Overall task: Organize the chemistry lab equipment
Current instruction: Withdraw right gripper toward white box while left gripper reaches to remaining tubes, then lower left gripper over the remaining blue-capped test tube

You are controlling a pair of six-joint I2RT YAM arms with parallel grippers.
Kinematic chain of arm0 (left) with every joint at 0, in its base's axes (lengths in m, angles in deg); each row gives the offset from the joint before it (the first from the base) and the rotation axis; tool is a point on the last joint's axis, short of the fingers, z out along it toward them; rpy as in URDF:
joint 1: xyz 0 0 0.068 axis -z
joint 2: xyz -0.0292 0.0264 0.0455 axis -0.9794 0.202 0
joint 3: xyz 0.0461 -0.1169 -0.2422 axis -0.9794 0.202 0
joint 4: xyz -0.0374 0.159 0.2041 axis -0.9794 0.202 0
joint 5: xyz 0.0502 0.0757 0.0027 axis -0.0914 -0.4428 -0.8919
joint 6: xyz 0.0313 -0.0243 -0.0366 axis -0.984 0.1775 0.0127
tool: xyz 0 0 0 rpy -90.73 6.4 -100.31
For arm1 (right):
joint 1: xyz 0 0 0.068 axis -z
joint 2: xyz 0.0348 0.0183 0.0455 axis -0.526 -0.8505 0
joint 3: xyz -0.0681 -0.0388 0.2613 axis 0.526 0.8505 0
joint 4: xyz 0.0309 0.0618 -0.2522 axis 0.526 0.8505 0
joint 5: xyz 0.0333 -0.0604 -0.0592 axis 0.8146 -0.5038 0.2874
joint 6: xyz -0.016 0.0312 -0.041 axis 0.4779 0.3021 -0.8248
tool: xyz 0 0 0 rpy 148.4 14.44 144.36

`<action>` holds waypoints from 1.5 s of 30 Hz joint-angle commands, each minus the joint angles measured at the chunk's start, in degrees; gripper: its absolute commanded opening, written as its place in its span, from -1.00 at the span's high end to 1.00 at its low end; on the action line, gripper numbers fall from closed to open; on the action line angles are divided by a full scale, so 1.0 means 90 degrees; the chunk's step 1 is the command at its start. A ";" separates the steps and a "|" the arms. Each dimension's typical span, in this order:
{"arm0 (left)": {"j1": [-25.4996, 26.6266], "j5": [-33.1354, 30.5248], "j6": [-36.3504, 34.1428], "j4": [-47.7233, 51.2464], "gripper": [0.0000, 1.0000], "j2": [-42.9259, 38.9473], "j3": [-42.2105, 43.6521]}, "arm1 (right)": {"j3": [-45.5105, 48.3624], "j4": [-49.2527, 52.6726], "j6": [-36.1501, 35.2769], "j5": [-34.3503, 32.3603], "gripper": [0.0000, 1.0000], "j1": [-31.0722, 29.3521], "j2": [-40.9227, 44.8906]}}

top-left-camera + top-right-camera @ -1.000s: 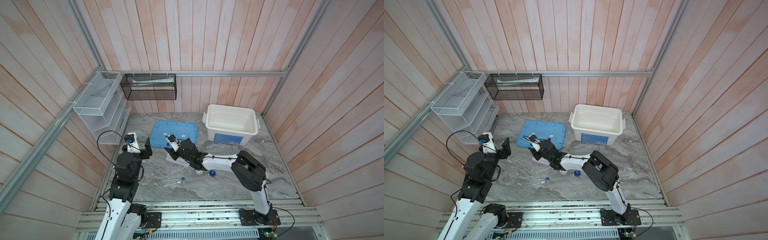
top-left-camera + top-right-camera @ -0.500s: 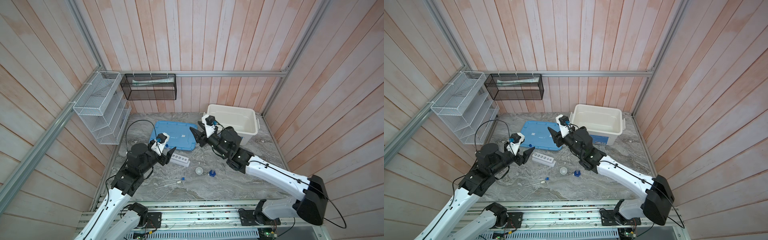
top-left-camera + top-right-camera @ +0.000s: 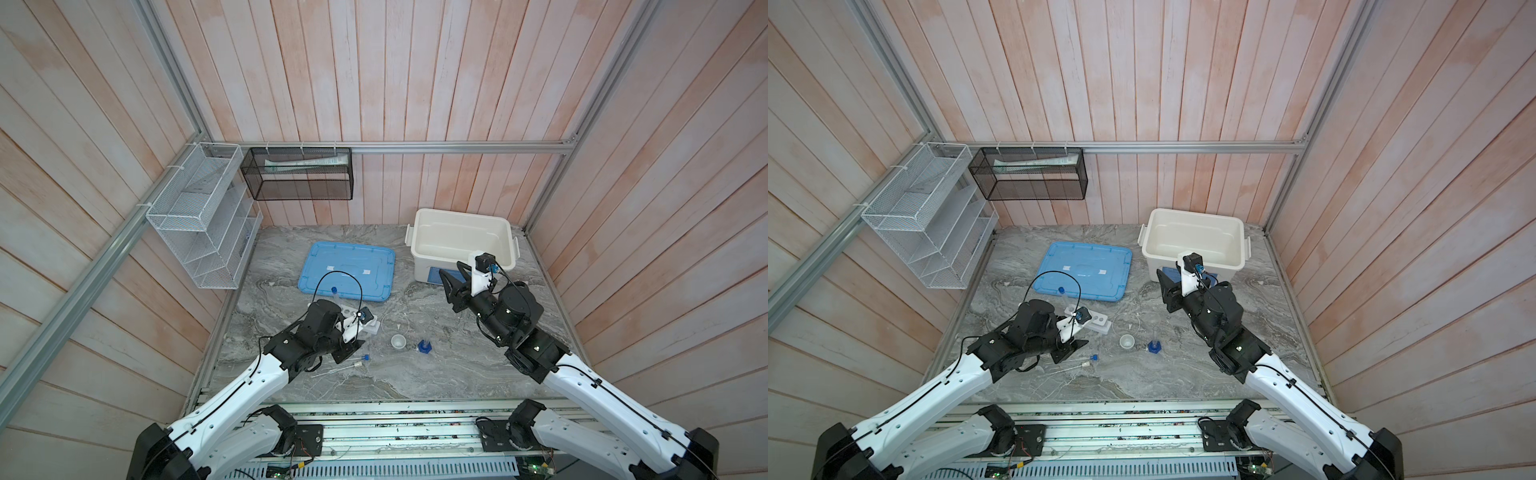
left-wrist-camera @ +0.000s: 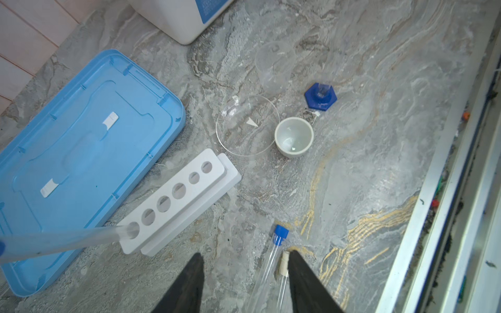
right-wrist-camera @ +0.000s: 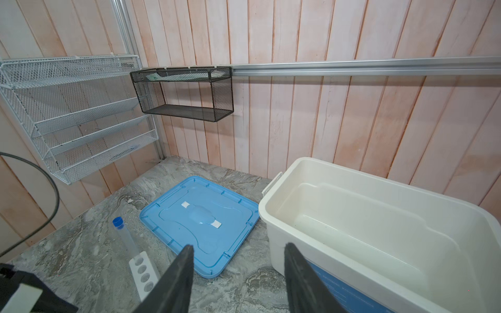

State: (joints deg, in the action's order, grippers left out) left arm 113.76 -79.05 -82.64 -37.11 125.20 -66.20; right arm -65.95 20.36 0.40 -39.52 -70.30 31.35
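rack (image 4: 176,200), six-hole, white, is shown lying on the table (image 4: 366,162) and is taken as the reference. one blue-capped tube (image 4: 67,241) is seated in the rack's end hole; the other five holes are seen open. the second blue-capped tube (image 4: 279,241) and the white-capped tube (image 4: 283,267) are laid flat, side by side, near one long side of the rack. the lid (image 4: 81,162) is set just beside the opposite long side. past the rack's end farthest from the seated tube, a clear round glass (image 4: 244,135), the dish (image 4: 294,136) and then the blue hexagonal piece (image 4: 320,97) are found. the left gripper (image 4: 245,254) is held over the two flat tubes with its jaws spread, and nothing is pinched. the right gripper (image 5: 238,250) is held well apart from the rack, in front of the bin (image 5: 271,206), with its jaws spread and empty.
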 commanded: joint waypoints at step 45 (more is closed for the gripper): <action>0.0381 -0.1365 -0.0949 0.0029 0.19 0.1994 0.0250 | 0.1217 -0.0996 0.1047 0.1651 -0.08 0.1311 -0.0175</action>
State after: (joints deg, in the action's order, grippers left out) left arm 116.95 -90.83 -90.22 -35.51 142.53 -63.62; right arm -55.72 13.12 8.82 -25.93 -59.04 28.96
